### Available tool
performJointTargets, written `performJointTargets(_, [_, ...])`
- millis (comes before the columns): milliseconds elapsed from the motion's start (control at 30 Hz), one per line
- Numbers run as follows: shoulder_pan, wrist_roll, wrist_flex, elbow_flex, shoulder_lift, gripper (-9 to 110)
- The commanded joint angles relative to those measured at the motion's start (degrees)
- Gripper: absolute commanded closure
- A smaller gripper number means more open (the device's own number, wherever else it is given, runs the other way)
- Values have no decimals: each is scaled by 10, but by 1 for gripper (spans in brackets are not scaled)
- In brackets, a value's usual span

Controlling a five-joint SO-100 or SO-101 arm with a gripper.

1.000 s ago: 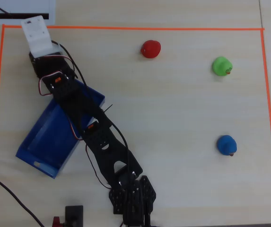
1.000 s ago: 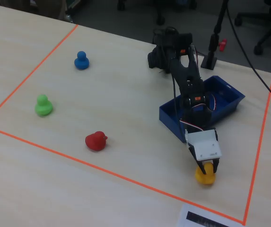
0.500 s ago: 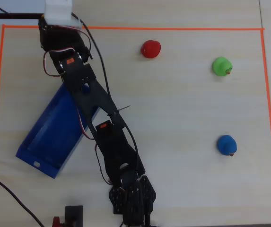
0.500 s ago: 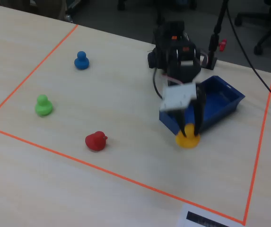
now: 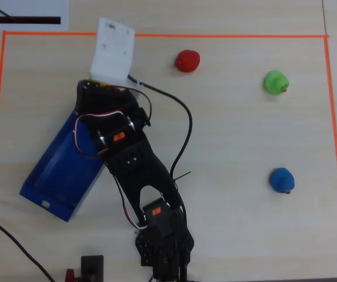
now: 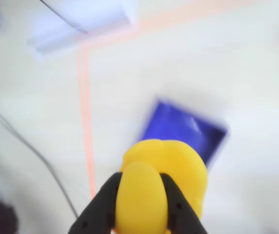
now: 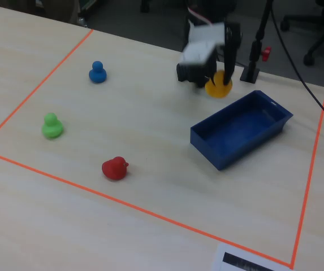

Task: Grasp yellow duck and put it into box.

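The yellow duck is hanging in the air, pinched between the two black fingers of the gripper, lifted clear of the table. The grasp looks done; what is left is lowering it and releasing it in the empty blue box, lying just beside and below it in the fixed view.

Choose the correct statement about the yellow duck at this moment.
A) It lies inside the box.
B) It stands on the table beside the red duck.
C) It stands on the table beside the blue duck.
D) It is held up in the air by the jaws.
D: the jaws are shut on the duck, which hangs above the table, not yet in the box.
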State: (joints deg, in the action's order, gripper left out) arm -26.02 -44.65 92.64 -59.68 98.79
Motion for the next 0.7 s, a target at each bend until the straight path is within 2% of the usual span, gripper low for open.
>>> performJointTargets(0, [-47,52,-32,-200,36,101])
performJointTargets(333, [-142,113,-77,-261,-4,101])
performJointTargets(667, [-163,116,-159,-395,-36,101])
